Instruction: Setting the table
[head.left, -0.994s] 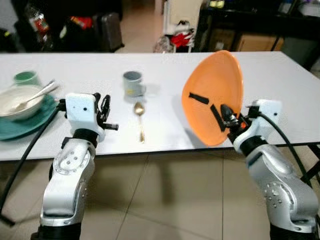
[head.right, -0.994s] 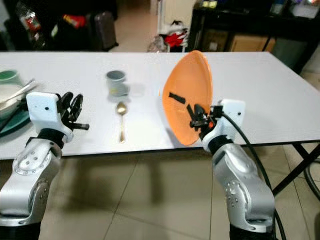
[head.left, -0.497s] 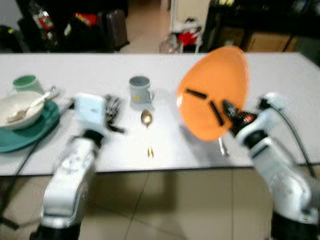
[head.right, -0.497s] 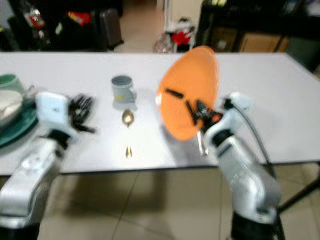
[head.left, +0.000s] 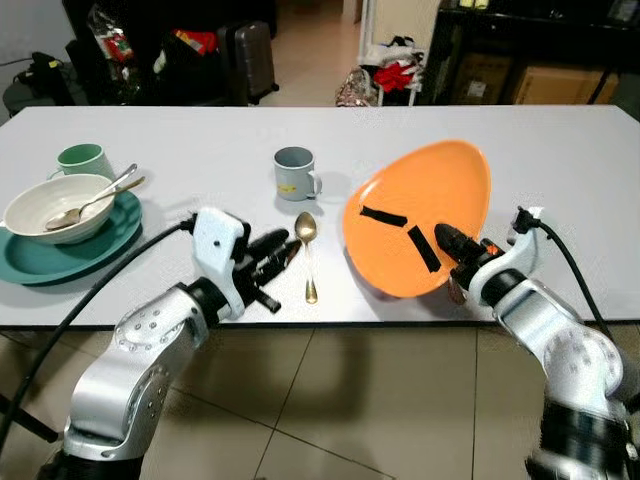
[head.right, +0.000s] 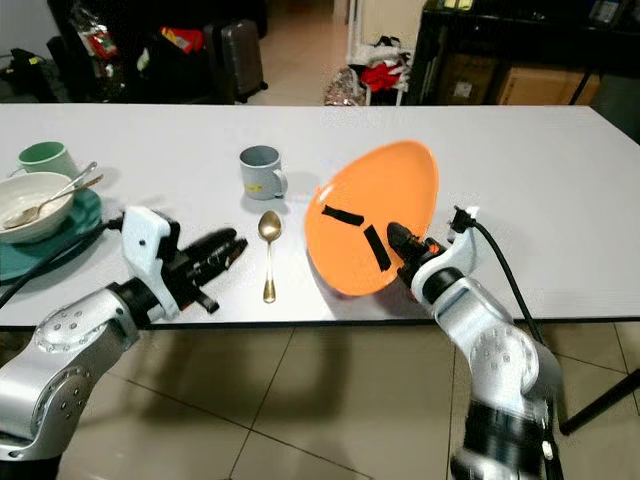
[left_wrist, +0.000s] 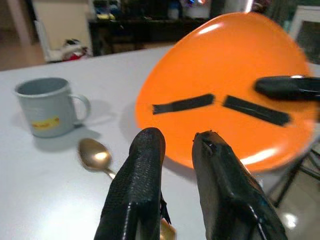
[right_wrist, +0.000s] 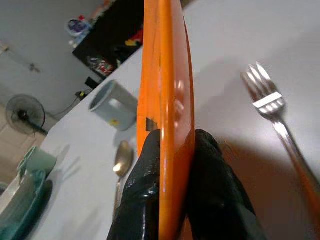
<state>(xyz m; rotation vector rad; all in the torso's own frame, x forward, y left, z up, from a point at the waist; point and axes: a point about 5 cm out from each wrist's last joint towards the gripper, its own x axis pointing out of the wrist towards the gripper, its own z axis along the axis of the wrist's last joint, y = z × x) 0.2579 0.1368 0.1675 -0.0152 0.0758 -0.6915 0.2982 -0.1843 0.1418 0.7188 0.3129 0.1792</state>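
My right gripper (head.left: 450, 243) is shut on the rim of an orange plate (head.left: 420, 215) marked with two black tape strips. The plate is tilted, its low edge close to the white table (head.left: 560, 160) near the front edge. In the right wrist view the fingers (right_wrist: 150, 190) pinch the plate (right_wrist: 167, 75) edge-on, and a fork (right_wrist: 275, 115) lies on the table beside it. A gold spoon (head.left: 309, 255) lies in front of a grey mug (head.left: 295, 172). My left gripper (head.left: 275, 255) hovers just left of the spoon, fingers (left_wrist: 142, 170) almost together and holding nothing.
At the table's left end a white bowl (head.left: 55, 205) with a spoon in it sits on a teal plate (head.left: 60, 255), with a green cup (head.left: 82, 160) behind it. Dark luggage (head.left: 250, 55) and shelves stand beyond the table. Tiled floor lies below the front edge.
The camera has shifted. The plate has tipped from nearly upright down toward the table. My left gripper has moved right over the table toward the spoon.
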